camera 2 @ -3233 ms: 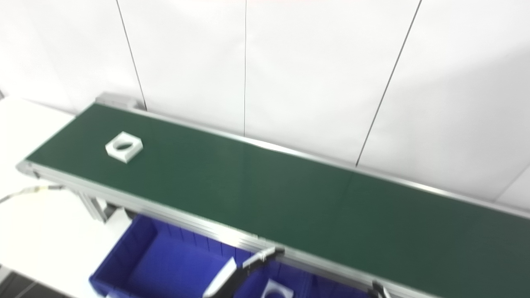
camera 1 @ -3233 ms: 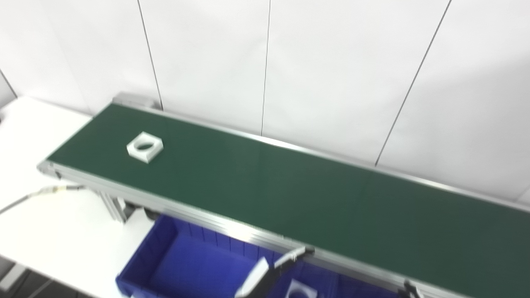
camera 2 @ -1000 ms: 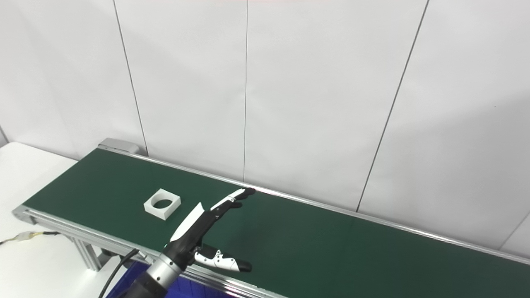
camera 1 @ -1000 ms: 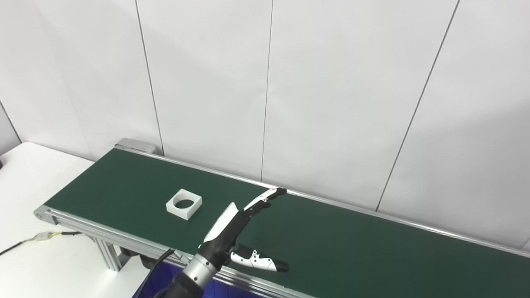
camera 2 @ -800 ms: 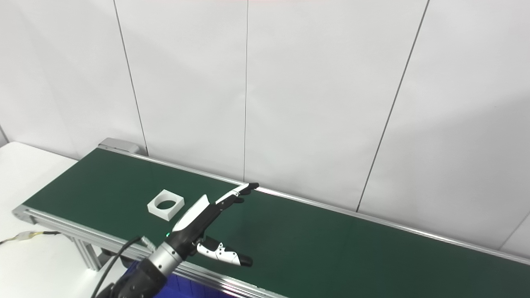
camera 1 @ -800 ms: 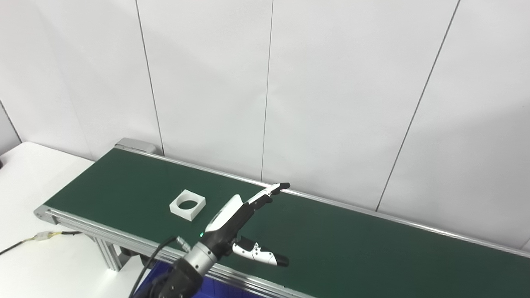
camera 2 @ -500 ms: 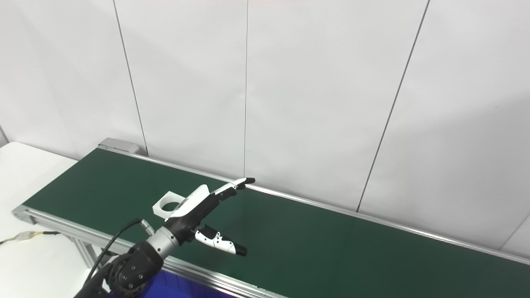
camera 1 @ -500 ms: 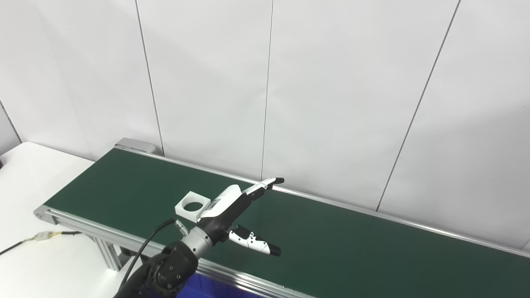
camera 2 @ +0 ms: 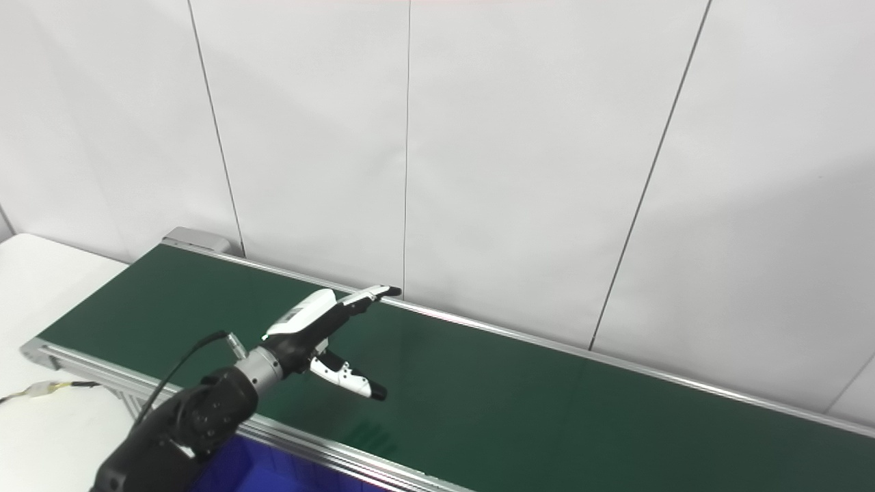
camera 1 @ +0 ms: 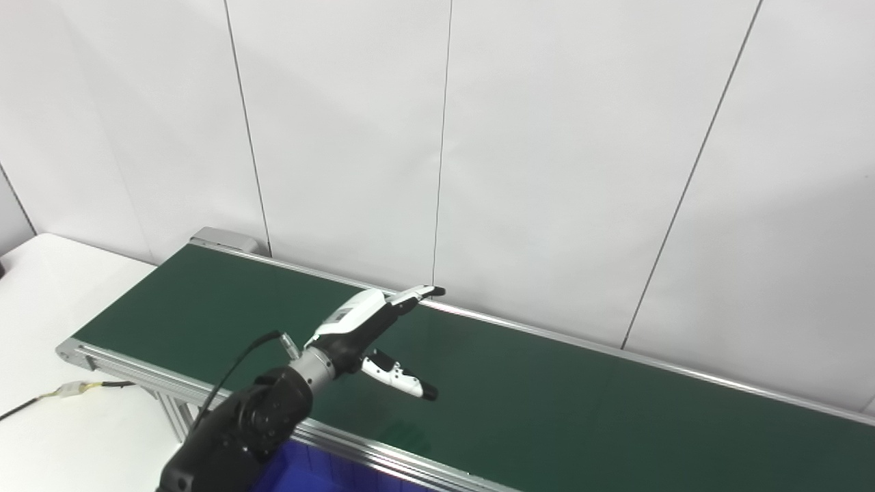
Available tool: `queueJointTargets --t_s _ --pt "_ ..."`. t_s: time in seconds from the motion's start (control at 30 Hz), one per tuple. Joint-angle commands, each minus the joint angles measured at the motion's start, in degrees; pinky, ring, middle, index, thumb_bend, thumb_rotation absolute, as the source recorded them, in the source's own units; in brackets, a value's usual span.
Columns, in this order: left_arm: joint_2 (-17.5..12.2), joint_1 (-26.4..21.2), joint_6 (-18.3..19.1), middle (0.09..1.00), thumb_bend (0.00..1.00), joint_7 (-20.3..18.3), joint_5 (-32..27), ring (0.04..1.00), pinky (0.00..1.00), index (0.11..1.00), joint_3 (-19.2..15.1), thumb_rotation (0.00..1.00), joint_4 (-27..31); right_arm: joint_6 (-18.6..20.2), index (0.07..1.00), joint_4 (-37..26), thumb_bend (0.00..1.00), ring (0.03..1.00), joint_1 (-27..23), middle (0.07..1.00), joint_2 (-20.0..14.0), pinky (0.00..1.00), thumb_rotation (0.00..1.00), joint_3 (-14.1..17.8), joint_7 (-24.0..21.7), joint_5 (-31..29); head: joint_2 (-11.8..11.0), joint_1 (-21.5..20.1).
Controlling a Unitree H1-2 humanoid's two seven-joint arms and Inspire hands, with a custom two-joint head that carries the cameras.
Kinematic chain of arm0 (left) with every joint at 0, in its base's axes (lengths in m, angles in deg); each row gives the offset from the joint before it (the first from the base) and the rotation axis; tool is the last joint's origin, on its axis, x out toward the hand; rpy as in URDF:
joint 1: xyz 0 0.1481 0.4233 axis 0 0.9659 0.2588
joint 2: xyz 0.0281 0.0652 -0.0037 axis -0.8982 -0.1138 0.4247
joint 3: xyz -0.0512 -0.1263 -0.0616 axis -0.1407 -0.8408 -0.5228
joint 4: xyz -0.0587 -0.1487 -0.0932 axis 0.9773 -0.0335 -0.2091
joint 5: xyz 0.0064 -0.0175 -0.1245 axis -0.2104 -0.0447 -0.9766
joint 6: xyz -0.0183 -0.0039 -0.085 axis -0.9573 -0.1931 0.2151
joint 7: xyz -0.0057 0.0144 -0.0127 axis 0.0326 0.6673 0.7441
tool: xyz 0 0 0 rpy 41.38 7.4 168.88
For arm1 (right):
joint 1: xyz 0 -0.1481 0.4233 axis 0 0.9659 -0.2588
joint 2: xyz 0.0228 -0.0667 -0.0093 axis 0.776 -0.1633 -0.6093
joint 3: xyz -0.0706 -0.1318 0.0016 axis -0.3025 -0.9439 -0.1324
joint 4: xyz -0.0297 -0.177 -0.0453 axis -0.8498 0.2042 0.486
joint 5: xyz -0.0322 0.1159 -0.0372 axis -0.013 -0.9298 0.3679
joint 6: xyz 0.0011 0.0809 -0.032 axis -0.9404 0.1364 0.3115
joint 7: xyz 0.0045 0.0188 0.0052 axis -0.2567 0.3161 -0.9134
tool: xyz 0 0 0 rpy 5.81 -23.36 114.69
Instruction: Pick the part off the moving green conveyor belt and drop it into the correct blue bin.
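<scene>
Green belt (camera 1: 547, 396) runs beneath the left hand (camera 1: 372, 335), partly open and empty; the part sits hidden behind it, so closing blind risks missing.

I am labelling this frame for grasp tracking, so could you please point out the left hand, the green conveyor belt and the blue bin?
left hand (camera 1: 355, 326), left eye view: the white back of the hand.
green conveyor belt (camera 1: 581, 403), left eye view: bare belt surface.
blue bin (camera 2: 236, 465), right eye view: the corner showing under the belt's near rail.
</scene>
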Motion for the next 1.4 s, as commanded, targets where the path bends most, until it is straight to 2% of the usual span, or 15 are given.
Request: queueJointTargets --t_s 0.0,0.27,0.37,0.6,0.87,1.13,1.37 --pt "-2.4 -3.2 0.7 0.993 0.89 -0.7 -0.2 0.961 0.88 0.951 -0.7 0.35 0.1 -1.9 0.938 -2.3 0.86 0.865 -0.4 0.886 0.1 0.8 0.0 0.2 0.5 -0.4 0.1 0.0" --pt "-4.4 -5.8 1.0 0.992 0.9 -1.5 0.9 0.975 0.93 0.947 0.2 0.3 -3.3 -2.1 0.939 -2.1 0.86 0.862 -0.5 0.884 0.2 0.79 0.0 0.1 0.5 -0.3 0.1 -0.1" --pt "-5.5 -7.0 -0.2 0.987 0.9 -0.5 4.1 0.982 0.95 0.948 1.9 0.3 -5.2 -2.3 0.938 -2.1 0.86 0.86 -0.5 0.881 0.3 0.78 0.0 0.1 0.6 -0.5 0.1 -0.1" --pt "-6.4 -8.9 -0.2 0.987 0.9 0.1 8.5 0.981 0.98 0.955 4.4 0.27 -8.3 -2.3 0.94 -2.2 0.86 0.865 -0.4 0.887 0.4 0.79 0.0 0.1 0.5 -0.7 0.0 -0.1" --pt "-5.5 -10.7 2.2 0.996 0.9 -0.6 12.7 0.986 0.99 0.962 7.3 0.24 -11.0 -2.3 0.939 -2.6 0.86 0.866 -0.1 0.884 0.6 0.79 0.01 0.2 0.6 -0.7 0.2 -0.5" --pt "-3.8 -12.5 3.4 0.999 0.88 0.1 14.4 0.978 0.98 0.961 9.9 0.18 -14.5 -2.0 0.94 -3.5 0.86 0.866 0.3 0.886 0.7 0.79 0.04 0.2 0.9 -0.1 0.3 -0.7" --pt "-2.0 -14.4 2.8 0.995 0.84 3.2 15.5 0.97 0.97 0.964 11.2 0.12 -19.4 -2.1 0.936 -4.0 0.86 0.865 0.9 0.89 1.1 0.79 0.01 0.2 0.7 -1.2 0.5 -1.1"
